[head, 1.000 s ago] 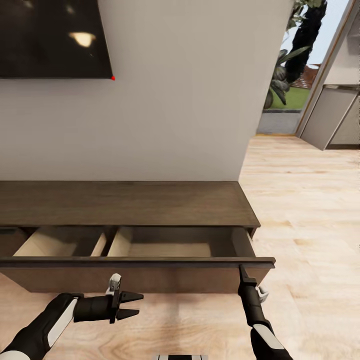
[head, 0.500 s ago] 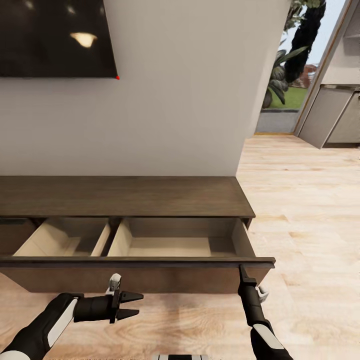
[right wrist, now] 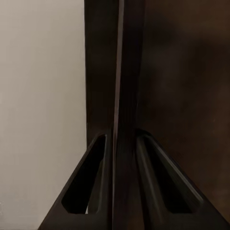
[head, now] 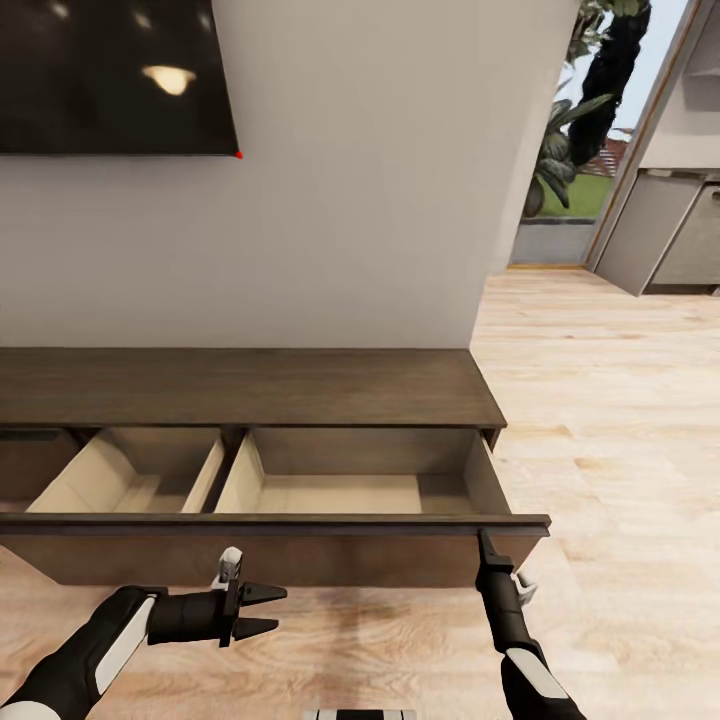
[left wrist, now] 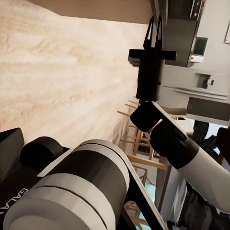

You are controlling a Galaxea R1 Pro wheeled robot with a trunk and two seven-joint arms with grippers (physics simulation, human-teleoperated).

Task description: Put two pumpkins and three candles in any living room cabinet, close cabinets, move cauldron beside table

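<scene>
The long low dark brown cabinet (head: 250, 390) stands against the wall. Its wide drawer front (head: 300, 560) is pulled out, baring two pale beige compartments (head: 340, 492) with nothing visible inside. My right gripper (head: 484, 545) is shut on the top edge of that front near its right end. In the right wrist view its fingers (right wrist: 91, 187) straddle the thin dark edge (right wrist: 125, 72). My left gripper (head: 268, 611) hangs open and holds nothing, low over the floor just before the drawer front. The left wrist view catches the right gripper (left wrist: 154, 26). Pumpkins, candles and cauldron are out of view.
A dark TV screen (head: 110, 75) hangs on the wall above the cabinet. To the right, light wood floor (head: 620, 420) runs to a doorway with grey kitchen units (head: 670, 230) and plants (head: 590, 110) outside. Wooden chairs (left wrist: 139, 143) appear in the left wrist view.
The drawer stands further open, showing more of its beige inside. The head view has shifted slightly, with the cabinet top sitting higher in frame. Both grippers keep their place in the picture.
</scene>
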